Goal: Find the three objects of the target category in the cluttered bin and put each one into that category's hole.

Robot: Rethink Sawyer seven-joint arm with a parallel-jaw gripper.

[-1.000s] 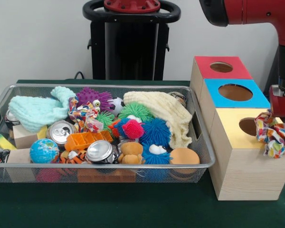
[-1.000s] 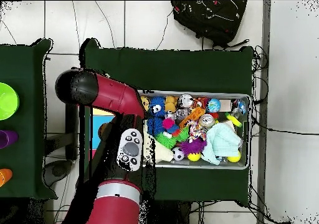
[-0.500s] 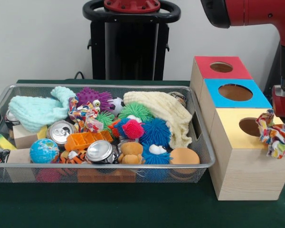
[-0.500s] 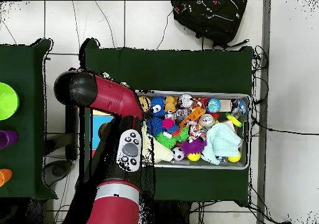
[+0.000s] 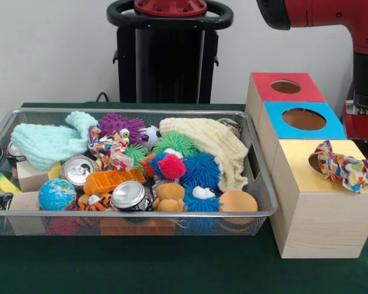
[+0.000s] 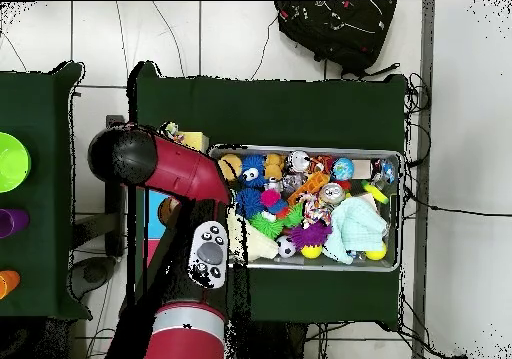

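From the front, the knotted rope toy point(image 5: 343, 168) has changed place. Half a second ago it hung in the air off the right edge of the yellow-topped box point(image 5: 297, 174). Now it lies on that box's top, with its left end over the hole and its right end at the box's right edge. The red wrist block point(image 5: 363, 119) of the arm point(image 5: 331, 12) sits higher than before, just above the toy's right end. The fingers are hidden behind the toy and the picture's edge, so I cannot tell whether they are open or still gripping the toy. Directly behind the toy stands the blue-topped box point(image 5: 331, 130), and behind that the red-topped box point(image 5: 267, 86). Both of their holes are uncovered. Well to the left of the arm, the wire bin point(image 5: 141, 214) on the green desk point(image 5: 172, 263) looks the same as before. A second rope toy point(image 5: 110, 150) still lies among the cans, spiky balls and cloths. In the overhead view, the arm's elbow point(image 6: 125, 155) has swung lower in the picture than it was half a second ago. That uncovers a strip of the yellow-topped box point(image 6: 195, 141), with the rope toy point(image 6: 172, 131) as a small coloured knot at its edge. The arm point(image 6: 190, 175) covers the fingers here too. The wire bin point(image 6: 400, 210) lies to the arm's right, its contents unchanged.
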